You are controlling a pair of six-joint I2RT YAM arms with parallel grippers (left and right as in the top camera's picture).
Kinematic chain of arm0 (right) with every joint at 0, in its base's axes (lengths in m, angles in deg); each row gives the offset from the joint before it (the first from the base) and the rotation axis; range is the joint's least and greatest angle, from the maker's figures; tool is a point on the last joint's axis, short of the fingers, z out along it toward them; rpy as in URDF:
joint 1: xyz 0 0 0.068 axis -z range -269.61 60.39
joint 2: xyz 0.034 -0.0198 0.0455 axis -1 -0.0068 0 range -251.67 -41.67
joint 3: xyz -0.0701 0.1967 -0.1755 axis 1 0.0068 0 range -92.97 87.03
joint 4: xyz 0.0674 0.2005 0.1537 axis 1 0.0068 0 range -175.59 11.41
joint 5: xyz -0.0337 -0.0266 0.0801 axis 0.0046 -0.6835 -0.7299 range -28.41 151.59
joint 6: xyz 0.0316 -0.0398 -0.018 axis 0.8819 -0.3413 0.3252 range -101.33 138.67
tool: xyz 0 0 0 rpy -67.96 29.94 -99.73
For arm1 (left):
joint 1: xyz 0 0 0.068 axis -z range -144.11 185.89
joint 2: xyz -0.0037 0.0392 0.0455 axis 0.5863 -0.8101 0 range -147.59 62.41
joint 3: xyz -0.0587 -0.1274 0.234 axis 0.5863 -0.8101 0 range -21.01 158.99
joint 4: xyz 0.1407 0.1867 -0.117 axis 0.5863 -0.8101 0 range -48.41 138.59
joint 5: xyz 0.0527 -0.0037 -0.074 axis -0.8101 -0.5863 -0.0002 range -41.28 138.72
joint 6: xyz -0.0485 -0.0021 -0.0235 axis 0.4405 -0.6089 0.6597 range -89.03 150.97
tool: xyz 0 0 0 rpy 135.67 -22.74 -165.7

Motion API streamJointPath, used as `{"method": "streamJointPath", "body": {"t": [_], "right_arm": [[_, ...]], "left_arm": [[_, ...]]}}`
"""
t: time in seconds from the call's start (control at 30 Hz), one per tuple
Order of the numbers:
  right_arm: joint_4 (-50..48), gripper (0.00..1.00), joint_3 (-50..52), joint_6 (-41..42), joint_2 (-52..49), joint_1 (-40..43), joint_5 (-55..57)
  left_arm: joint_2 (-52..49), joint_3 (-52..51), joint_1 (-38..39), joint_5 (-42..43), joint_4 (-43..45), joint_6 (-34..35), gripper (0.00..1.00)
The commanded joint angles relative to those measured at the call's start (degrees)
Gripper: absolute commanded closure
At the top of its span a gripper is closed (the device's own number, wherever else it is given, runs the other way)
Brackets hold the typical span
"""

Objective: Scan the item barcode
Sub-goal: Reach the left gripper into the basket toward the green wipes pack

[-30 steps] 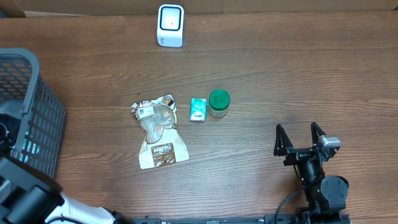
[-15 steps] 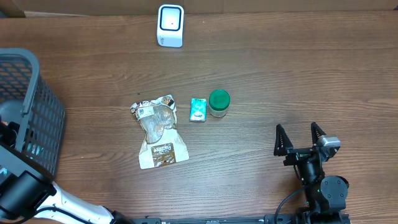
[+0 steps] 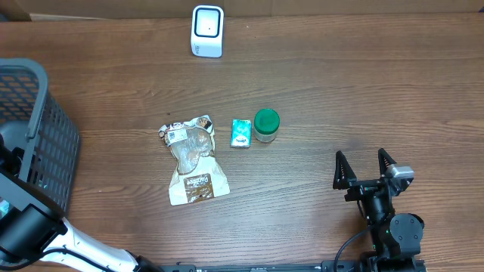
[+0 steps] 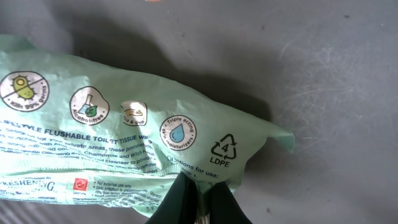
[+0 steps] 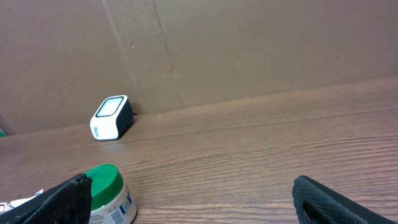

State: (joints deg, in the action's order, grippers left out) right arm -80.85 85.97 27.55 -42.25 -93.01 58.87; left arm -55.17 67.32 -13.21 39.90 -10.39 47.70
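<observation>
In the left wrist view a pale green pack of flushable wipes (image 4: pixel 124 143) lies on a dark grey floor. My left gripper (image 4: pixel 199 199) is shut on the pack's lower edge, pinching the film between its black fingers. No barcode shows on the face turned to the camera. Overhead, the left arm (image 3: pixel 23 227) reaches into the basket (image 3: pixel 45 128), which hides that gripper. The white scanner (image 3: pixel 207 30) stands at the table's far edge. My right gripper (image 3: pixel 365 168) rests open at the front right with nothing in it.
A green-lidded jar (image 3: pixel 266 125), a small teal box (image 3: pixel 241 133) and a white snack bag (image 3: pixel 194 159) lie mid-table. In the right wrist view the jar (image 5: pixel 107 193) sits by the left finger and the scanner (image 5: pixel 111 117) stands against the cardboard back wall.
My left gripper has closed on the edge of the wipes pack, and the left arm has shifted slightly at the basket. The right arm has not moved.
</observation>
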Motion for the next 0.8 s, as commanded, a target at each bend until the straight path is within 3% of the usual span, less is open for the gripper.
{"method": "streamJointPath", "body": {"t": [0.0, 0.17, 0.47, 0.77], "right_arm": [[-0.1, 0.00, 0.6, -0.4, 0.4, 0.1, 0.2], [-0.1, 0.00, 0.6, -0.4, 0.4, 0.1, 0.2], [-0.1, 0.00, 0.6, -0.4, 0.4, 0.1, 0.2], [-0.1, 0.00, 0.6, -0.4, 0.4, 0.1, 0.2]], "left_arm": [[-4.2, -1.6, -0.4, -0.2, -1.0, 0.0, 0.96], [-4.1, 3.7, -0.4, 2.9, -5.0, 0.0, 0.96], [-2.7, 29.1, -0.1, 12.9, -18.6, 0.0, 0.96], [8.6, 36.8, 3.4, 15.5, -18.8, -0.1, 0.96]]}}
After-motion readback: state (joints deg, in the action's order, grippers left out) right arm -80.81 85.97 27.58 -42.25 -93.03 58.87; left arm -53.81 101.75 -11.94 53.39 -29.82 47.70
